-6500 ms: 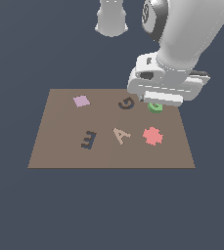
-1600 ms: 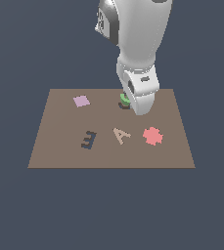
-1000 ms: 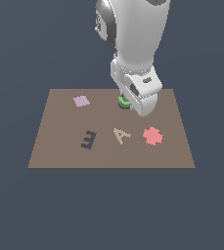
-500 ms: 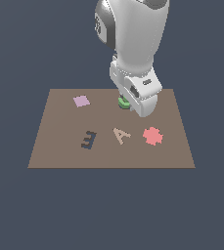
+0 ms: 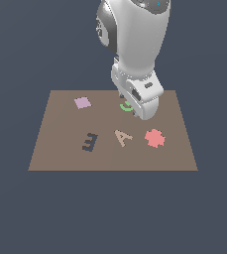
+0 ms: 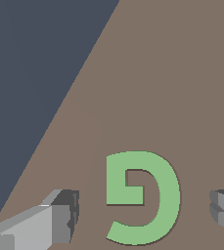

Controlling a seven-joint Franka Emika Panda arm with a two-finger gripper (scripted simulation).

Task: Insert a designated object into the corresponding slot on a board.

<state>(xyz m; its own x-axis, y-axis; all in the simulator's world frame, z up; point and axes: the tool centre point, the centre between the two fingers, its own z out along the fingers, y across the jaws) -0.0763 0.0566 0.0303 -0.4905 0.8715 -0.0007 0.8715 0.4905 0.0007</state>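
Note:
The green G (image 6: 147, 200) lies flat in the board (image 6: 182, 73), with only a thin dark line around its outline. It fills the G-shaped slot, so the dark recess itself is hidden. My gripper (image 6: 144, 211) is open. One finger (image 6: 59, 215) and the other finger (image 6: 223, 210) stand on either side of the G, apart from it. In the exterior view the G (image 5: 126, 106) shows partly, beside the white hand (image 5: 142, 96), near the far edge of the board (image 5: 60, 144).
On the board are a dark E-shaped recess (image 5: 89, 143), a tan letter A (image 5: 123, 137), a red cog-edged piece (image 5: 155, 138) and a lilac square (image 5: 82, 102). The board's edge and the dark floor (image 6: 25, 73) show in the wrist view.
Since 6.5 s ago the green G has moved from the exterior view's right into the dark G recess, which no longer shows. Over the last second the hand has hardly moved.

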